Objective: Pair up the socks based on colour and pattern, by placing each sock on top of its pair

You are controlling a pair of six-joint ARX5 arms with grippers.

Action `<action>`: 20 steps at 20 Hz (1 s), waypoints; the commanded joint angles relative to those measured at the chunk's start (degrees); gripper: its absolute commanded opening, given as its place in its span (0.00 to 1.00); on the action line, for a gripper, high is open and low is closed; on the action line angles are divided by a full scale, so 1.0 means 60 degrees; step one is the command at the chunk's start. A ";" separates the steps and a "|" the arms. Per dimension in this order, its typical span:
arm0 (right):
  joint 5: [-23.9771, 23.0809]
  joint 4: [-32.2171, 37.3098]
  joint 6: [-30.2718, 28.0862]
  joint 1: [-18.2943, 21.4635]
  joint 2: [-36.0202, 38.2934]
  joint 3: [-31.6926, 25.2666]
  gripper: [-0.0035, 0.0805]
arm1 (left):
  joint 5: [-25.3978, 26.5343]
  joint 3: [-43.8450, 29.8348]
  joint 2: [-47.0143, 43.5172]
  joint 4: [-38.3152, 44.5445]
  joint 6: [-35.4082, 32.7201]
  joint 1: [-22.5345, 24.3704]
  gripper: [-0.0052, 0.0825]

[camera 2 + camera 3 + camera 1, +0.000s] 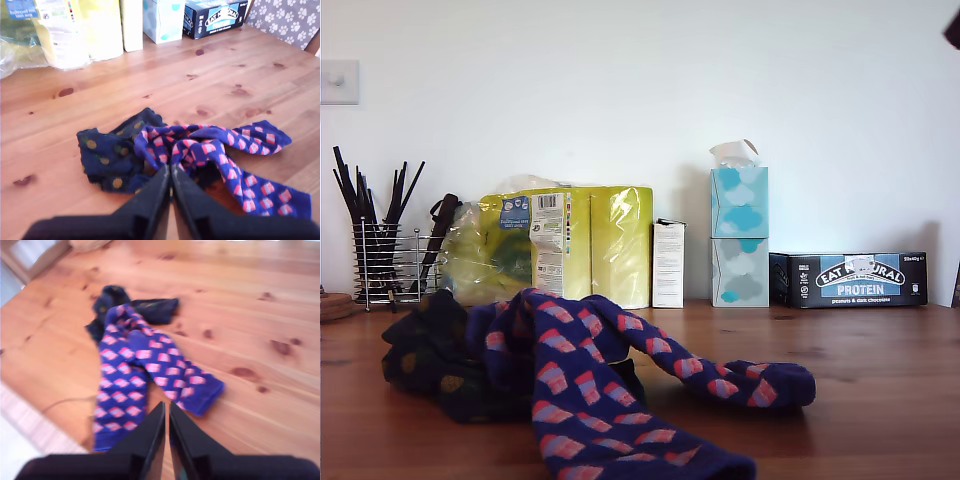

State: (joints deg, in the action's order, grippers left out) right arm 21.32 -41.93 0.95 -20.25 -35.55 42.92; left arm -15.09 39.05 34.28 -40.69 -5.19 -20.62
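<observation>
The socks lay in one tangled heap on the wooden table, toward its near edge in the exterior view, well clear of the boxes and the yellow pack along the back edge. Two blue socks with pink blocks sprawled across the top, one reaching toward the exterior view's right, the other running off the near edge of that picture. The navy socks with yellowish spots were bunched beneath and beside them; whether one or two lay there could not be told.

My first gripper hung just above the heap where blue crossed navy, its jaws pressed together with nothing between them. My second gripper hovered by the foot ends of the blue socks, jaws likewise closed and empty. Only a dark tip of one arm showed at the top right edge of the exterior view.

No pairing looked done, so the step in hand was probably to free one sock. To do it well, the jaws would need to spread before coming down, then pinch a single layer at a loose end rather than at the knot, where two socks would likely come up together. Lifting slowly and dragging sideways should let the others slip off. The blue end on the exterior view's right seemed the cleanest grip.
</observation>
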 commanded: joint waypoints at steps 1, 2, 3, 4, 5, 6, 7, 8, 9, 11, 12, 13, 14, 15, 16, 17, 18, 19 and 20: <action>0.0149 0.0076 -0.0168 -0.0324 -0.0630 0.0277 0.03 | -0.0335 0.0164 0.0404 -0.0171 -0.0204 -0.0011 0.04; 0.0149 0.0076 -0.0168 -0.0535 -0.1151 0.0459 0.03 | -0.0565 0.0229 0.0754 -0.0200 -0.0248 -0.0011 0.04; 0.0146 0.0080 -0.0186 -0.0776 -0.1741 0.0645 0.03 | -0.0769 0.0255 0.1082 -0.0200 -0.0248 -0.0011 0.04; 0.0142 0.0084 -0.0350 -0.0976 -0.2251 0.0790 0.03 | -0.0958 0.0262 0.1388 -0.0208 -0.0251 -0.0011 0.04; 0.0095 0.0095 -0.0754 -0.1140 -0.2849 0.0929 0.03 | -0.1067 0.0262 0.1617 -0.0215 -0.0251 -0.0011 0.04; -0.0066 0.0138 -0.1392 -0.1311 -0.3435 0.1060 0.05 | -0.1140 0.0262 0.1825 -0.0215 -0.0251 -0.0011 0.04; -0.0412 0.0211 -0.2142 -0.1479 -0.3960 0.1137 0.15 | -0.1166 0.0262 0.1974 -0.0208 -0.0248 -0.0011 0.04; -0.0841 0.0390 -0.2889 -0.1679 -0.4433 0.1137 0.31 | -0.1166 0.0262 0.2087 -0.0211 -0.0244 -0.0011 0.04; -0.1279 0.0579 -0.3705 -0.1843 -0.4918 0.1137 0.45 | -0.1166 0.0262 0.2157 -0.0189 -0.0248 -0.0011 0.04; -0.2146 0.1042 -0.4685 -0.2022 -0.5880 0.1137 0.55 | -0.1166 0.0262 0.2226 -0.0135 -0.0251 -0.0011 0.04; -0.2189 0.1330 -0.4925 -0.2018 -0.6339 0.1137 0.57 | -0.1162 0.0262 0.2226 -0.0109 -0.0251 -0.0011 0.04; -0.2160 0.1665 -0.4991 -0.2084 -0.6757 0.1137 0.58 | -0.1162 0.0262 0.2226 -0.0055 -0.0251 -0.0011 0.04; -0.2160 0.2091 -0.5005 -0.2127 -0.7144 0.1137 0.58 | -0.1166 0.0262 0.2226 0.0022 -0.0248 -0.0011 0.04; -0.2149 0.2499 -0.5173 -0.2127 -0.7482 0.1137 0.58 | -0.1162 0.0262 0.2226 0.0069 -0.0248 -0.0011 0.04; -0.2160 0.2900 -0.5286 -0.2200 -0.7788 0.1137 0.58 | -0.1162 0.0262 0.2226 0.0102 -0.0251 -0.0011 0.04; -0.2149 0.3300 -0.5304 -0.2302 -0.8065 0.1140 0.58 | -0.1162 0.0262 0.2226 0.0171 -0.0251 -0.0011 0.04; -0.2127 0.3705 -0.5315 -0.2379 -0.8287 0.1140 0.58 | -0.1162 0.0262 0.2226 0.0270 -0.0251 -0.0011 0.04; -0.2076 0.4062 -0.5311 -0.2382 -0.8491 0.1147 0.58 | -0.1162 0.0262 0.2226 0.0335 -0.0251 -0.0011 0.04; -0.1894 0.4288 -0.5304 -0.2382 -0.8692 0.1198 0.58 | -0.1158 0.0262 0.2226 0.0364 -0.0251 -0.0011 0.04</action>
State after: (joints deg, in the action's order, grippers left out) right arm 9.37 -17.17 -30.57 -34.30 -86.70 49.56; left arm -22.00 40.82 47.40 -38.87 -6.42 -20.62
